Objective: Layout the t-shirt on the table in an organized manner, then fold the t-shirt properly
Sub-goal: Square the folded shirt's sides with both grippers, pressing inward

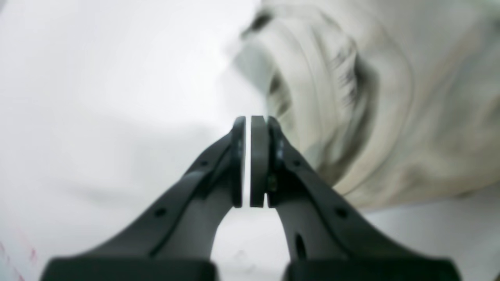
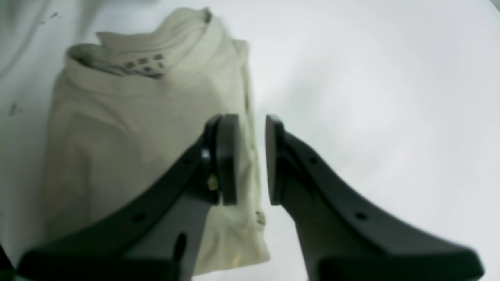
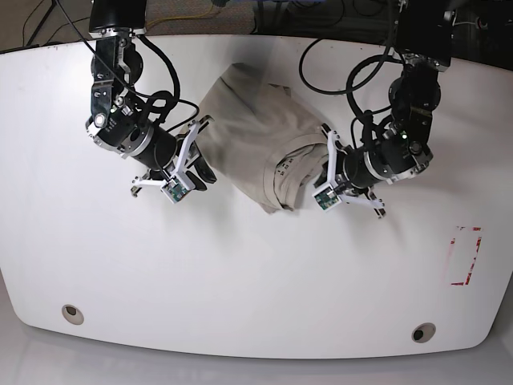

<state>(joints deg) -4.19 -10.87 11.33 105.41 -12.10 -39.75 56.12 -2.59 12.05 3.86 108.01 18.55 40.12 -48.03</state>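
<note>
two hands: both hover well above the desk at the t-shirt's edges, neither has cloth in it.
left hand (image 1: 250,162): pads pressed almost together, just a sliver of light between them, nothing pinched; it sits beside the collar end.
right hand (image 2: 252,160): pads stand a little apart with a clear gap, nothing between them; it hangs over the shirt's long side edge.
t-shirt (image 3: 256,136): lies upper-middle on the desk (image 3: 240,281), already gathered into a narrow, roughly folded bundle, with the collar toward the near side and the printed neck label showing.
how it handles: thin, soft, light and wrinkly by the look of it; i judge it will sag and slide on the glossy top, so a pinch has to catch all the layers.
where to take hold: my call is the corners or the doubled side edge, not the loose middle.
around: red dashed mark (image 3: 465,257) well off near the left arm's side, two small grey holes (image 3: 71,313) along the near edge.
in the way: nothing lies on the cloth; only the arms' own cables hang near the far edge.
</note>
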